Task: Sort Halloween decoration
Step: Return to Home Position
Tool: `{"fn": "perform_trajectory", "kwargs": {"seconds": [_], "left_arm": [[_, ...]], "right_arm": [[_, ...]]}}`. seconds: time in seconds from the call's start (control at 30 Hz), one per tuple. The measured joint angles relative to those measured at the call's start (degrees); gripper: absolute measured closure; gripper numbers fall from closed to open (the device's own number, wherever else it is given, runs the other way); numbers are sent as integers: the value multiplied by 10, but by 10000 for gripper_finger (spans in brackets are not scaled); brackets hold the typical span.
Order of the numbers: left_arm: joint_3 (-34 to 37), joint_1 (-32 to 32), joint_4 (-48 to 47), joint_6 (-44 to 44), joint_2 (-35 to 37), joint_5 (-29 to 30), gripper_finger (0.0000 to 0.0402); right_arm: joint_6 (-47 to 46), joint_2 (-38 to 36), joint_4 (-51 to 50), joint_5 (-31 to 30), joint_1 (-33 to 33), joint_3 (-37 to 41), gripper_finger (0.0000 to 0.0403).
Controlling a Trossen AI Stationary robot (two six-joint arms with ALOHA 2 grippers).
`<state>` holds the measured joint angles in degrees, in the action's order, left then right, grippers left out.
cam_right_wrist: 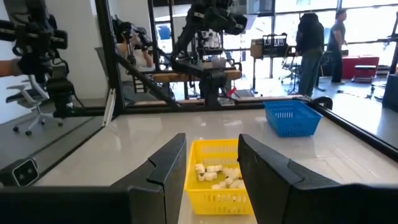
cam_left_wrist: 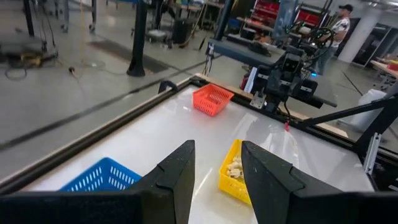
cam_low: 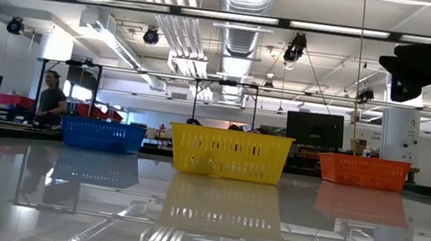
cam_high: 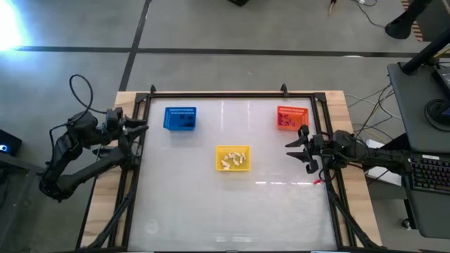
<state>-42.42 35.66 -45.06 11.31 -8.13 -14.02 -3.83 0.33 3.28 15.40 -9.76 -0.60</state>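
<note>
Two spread end effectors, left (cam_high: 141,128) and right (cam_high: 297,149), flank a yellow mesh basket (cam_high: 218,159) of cream trinkets (cam_high: 233,161).

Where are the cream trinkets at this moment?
In the high view the cream trinkets lie inside the yellow basket at mid-table, between the blue basket on the left and the orange basket on the right.

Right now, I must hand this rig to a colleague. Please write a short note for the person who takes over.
Left end effector: open, empty, at the left edge of the table, near the blue basket.
Right end effector: open, empty, at the right edge near the orange basket.
Cream trinkets lie in the yellow basket, purple ones in the orange, dark ones in the blue.
Done: no loose trinket shows on the table.
Left: probably only parking the arms.
</note>
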Motion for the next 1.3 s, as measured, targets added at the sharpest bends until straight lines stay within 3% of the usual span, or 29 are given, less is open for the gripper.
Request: {"fn": "perform_trajectory", "kwargs": {"seconds": [0.27, 0.5, 0.77, 0.93, 1.3], "left_arm": [[76, 0, 48, 33, 80, 0, 287], [108, 0, 90, 66, 57, -4, 287], [139, 0, 236, 104, 56, 0, 287], [160, 0, 243, 137, 57, 1, 287], [279, 0, 376, 99, 58, 138, 287]], "right_arm": [[0, 12, -2, 0, 0, 0, 266], [0, 13, -4, -5, 0, 0, 266], [-1, 16, -3, -5, 0, 0, 266], [-1, 16, -3, -5, 0, 0, 266], [-1, 17, -2, -4, 0, 0, 266]]}}
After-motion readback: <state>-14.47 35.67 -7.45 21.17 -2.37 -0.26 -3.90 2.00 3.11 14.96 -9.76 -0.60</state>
